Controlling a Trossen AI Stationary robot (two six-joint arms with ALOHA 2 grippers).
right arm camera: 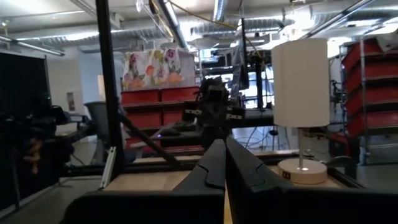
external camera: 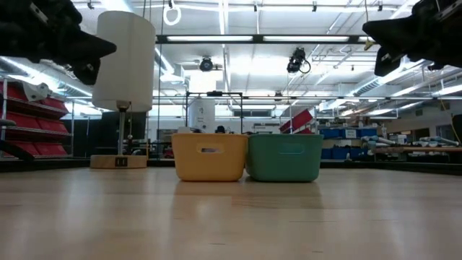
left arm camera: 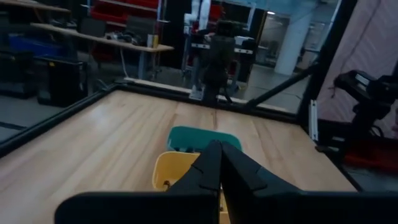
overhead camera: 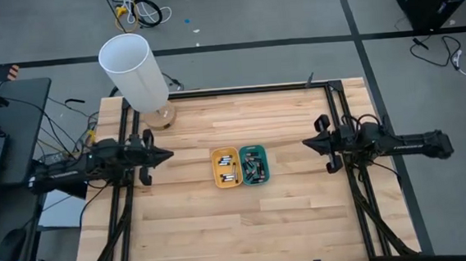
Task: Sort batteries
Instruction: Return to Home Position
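Note:
A yellow tray [overhead camera: 226,167] and a teal tray [overhead camera: 253,165] stand side by side on the wooden table [overhead camera: 240,229], near its middle. The yellow one holds several silvery batteries [overhead camera: 227,169]; the teal one holds several dark batteries [overhead camera: 254,167]. My left gripper [overhead camera: 169,155] hangs shut above the table's left side, its tip pointing level toward the trays. My right gripper [overhead camera: 306,143] hangs shut above the right side, pointing toward the trays from the opposite side. Both hold nothing. In the low view the trays [external camera: 209,156] [external camera: 285,157] sit on their bases.
A lamp with a white cylindrical shade [overhead camera: 134,71] on a round wooden base [overhead camera: 163,116] stands at the table's far left. Black frame rails [overhead camera: 335,123] run along the table's sides and far edge. A laptop and mouse sit on a desk off the table's left.

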